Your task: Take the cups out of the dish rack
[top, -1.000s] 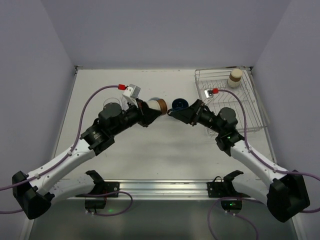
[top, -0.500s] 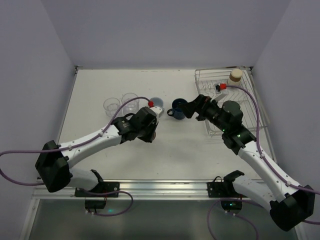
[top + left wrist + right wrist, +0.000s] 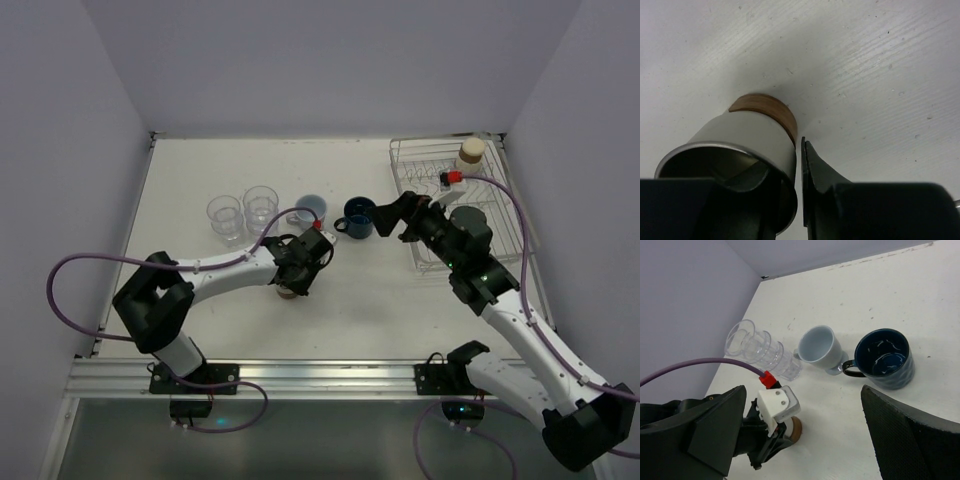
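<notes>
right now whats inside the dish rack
One cream cup stands in the far corner of the dish rack. The right arm covers its near part; anything there is hidden.

Mug (image 3: 885, 358) is sitting at three o'clock of the pale cup (image 3: 820, 347); glasses (image 3: 762, 350) are standing at nine o'clock, all on the surface (image 3: 880, 295).
</notes>
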`<state>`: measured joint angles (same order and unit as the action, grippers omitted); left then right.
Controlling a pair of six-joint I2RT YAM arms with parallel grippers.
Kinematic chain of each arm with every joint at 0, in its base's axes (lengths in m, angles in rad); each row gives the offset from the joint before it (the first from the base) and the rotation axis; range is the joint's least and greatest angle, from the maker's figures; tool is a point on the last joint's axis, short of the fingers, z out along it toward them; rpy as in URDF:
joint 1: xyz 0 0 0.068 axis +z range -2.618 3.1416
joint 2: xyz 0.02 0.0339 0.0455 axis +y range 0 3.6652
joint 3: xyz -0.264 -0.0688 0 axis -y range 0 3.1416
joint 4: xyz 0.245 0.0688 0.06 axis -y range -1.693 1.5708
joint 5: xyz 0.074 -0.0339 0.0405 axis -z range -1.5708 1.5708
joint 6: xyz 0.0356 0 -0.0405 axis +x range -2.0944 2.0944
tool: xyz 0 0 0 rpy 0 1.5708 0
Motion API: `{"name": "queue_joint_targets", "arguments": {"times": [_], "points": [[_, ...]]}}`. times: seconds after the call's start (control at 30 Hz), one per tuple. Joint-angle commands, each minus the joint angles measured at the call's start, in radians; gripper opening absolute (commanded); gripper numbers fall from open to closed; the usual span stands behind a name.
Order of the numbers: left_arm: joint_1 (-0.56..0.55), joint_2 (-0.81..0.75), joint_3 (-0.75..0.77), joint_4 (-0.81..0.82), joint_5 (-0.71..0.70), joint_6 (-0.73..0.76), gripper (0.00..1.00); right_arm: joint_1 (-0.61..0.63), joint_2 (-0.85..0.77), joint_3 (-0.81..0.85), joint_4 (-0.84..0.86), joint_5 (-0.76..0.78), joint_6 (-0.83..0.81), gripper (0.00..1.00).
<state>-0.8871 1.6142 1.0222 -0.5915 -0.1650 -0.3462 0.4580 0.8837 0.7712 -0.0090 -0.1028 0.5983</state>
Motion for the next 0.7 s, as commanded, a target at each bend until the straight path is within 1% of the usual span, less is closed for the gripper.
{"name": "queue_joint_targets", "arguments": {"times": [0.0,0.03,0.07,0.1,0.2,0.23,0.27,0.3,0.37,0.4,0.47,0.5,0.53,0.57,0.6,0.67], "points": [[-0.007,0.004,0.026,0.016,-0.039,0.030,0.24,0.001,-0.037,-0.004,-0.013,0.097,-0.048,0.99],[-0.009,0.001,0.027,0.016,-0.044,0.030,0.34,0.001,-0.048,-0.004,-0.013,0.101,-0.052,0.99],[-0.009,-0.003,0.030,0.018,-0.047,0.032,0.38,0.001,-0.049,-0.001,-0.022,0.141,-0.063,0.99],[-0.009,-0.017,0.038,0.015,-0.051,0.030,0.47,-0.001,-0.049,0.008,-0.028,0.159,-0.069,0.99],[-0.009,-0.046,0.053,0.012,-0.060,0.026,0.60,-0.013,-0.020,0.033,-0.058,0.213,-0.101,0.99],[-0.009,-0.068,0.067,0.013,-0.068,0.027,0.67,-0.031,-0.005,0.055,-0.069,0.221,-0.109,0.99],[-0.009,-0.079,0.076,0.012,-0.070,0.029,0.70,-0.044,0.039,0.069,-0.081,0.227,-0.117,0.99],[-0.009,-0.101,0.091,0.015,-0.071,0.027,0.77,-0.057,0.063,0.095,-0.098,0.235,-0.130,0.99],[-0.009,-0.128,0.108,0.018,-0.076,0.027,0.84,-0.120,0.139,0.123,-0.109,0.233,-0.143,0.99],[-0.009,-0.163,0.117,0.031,-0.076,0.027,0.91,-0.172,0.164,0.157,-0.129,0.213,-0.144,0.98],[-0.009,-0.203,0.124,0.059,-0.080,0.029,0.94,-0.223,0.240,0.184,-0.131,0.210,-0.153,0.96],[-0.009,-0.253,0.125,0.071,-0.080,0.029,0.96,-0.261,0.267,0.219,-0.134,0.233,-0.160,0.95],[-0.007,-0.282,0.122,0.084,-0.080,0.030,0.98,-0.283,0.294,0.240,-0.137,0.244,-0.167,0.94],[-0.009,-0.316,0.118,0.100,-0.077,0.033,0.98,-0.303,0.355,0.259,-0.143,0.252,-0.179,0.92],[-0.009,-0.389,0.101,0.140,-0.058,0.036,0.99,-0.344,0.389,0.305,-0.147,0.265,-0.184,0.92],[-0.009,-0.469,0.073,0.185,-0.030,0.053,1.00,-0.383,0.458,0.359,-0.173,0.268,-0.193,0.91]]}}
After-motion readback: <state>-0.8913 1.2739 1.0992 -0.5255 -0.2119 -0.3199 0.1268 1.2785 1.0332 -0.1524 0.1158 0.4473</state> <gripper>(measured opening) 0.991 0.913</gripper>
